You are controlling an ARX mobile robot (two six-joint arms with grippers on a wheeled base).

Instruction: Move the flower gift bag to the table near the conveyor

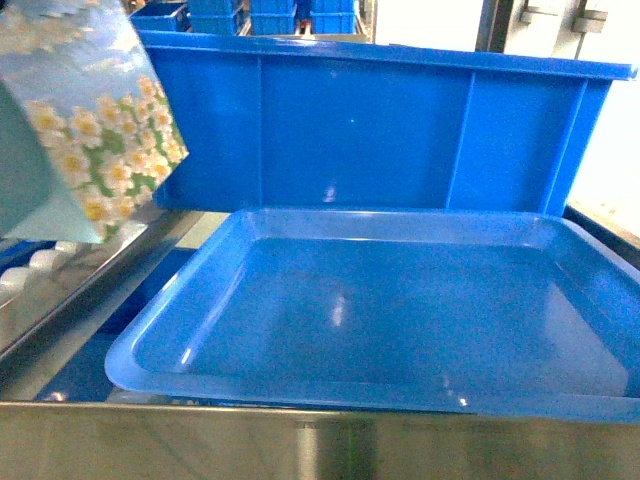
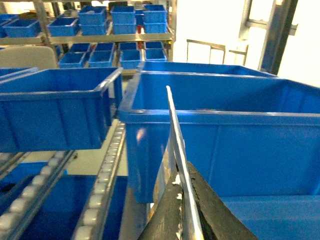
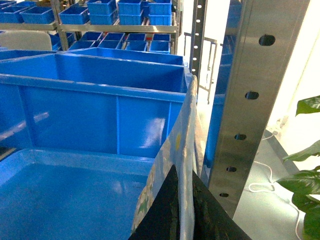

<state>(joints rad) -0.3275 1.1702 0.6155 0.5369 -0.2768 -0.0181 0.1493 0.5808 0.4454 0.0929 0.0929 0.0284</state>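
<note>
The flower gift bag (image 1: 90, 130), pale blue with white daisies, hangs at the upper left of the head view, above the conveyor's white rollers (image 1: 40, 262). Neither gripper shows in that view. My left gripper (image 2: 182, 169) is shut on a thin upright edge of the bag (image 2: 171, 120), with the conveyor rollers (image 2: 102, 185) below to its left. My right gripper (image 3: 183, 168) is shut on a flowered bag wall (image 3: 175, 145). Whether it is the same bag, I cannot tell. The table is out of view.
A shallow blue tray (image 1: 180, 300) lies right in front, behind a steel front rail (image 1: 300, 440). A deep blue bin (image 1: 380, 130) stands behind the tray. A perforated steel upright (image 3: 255, 100) rises close to the right of my right gripper. Shelves of blue bins (image 2: 125, 20) fill the background.
</note>
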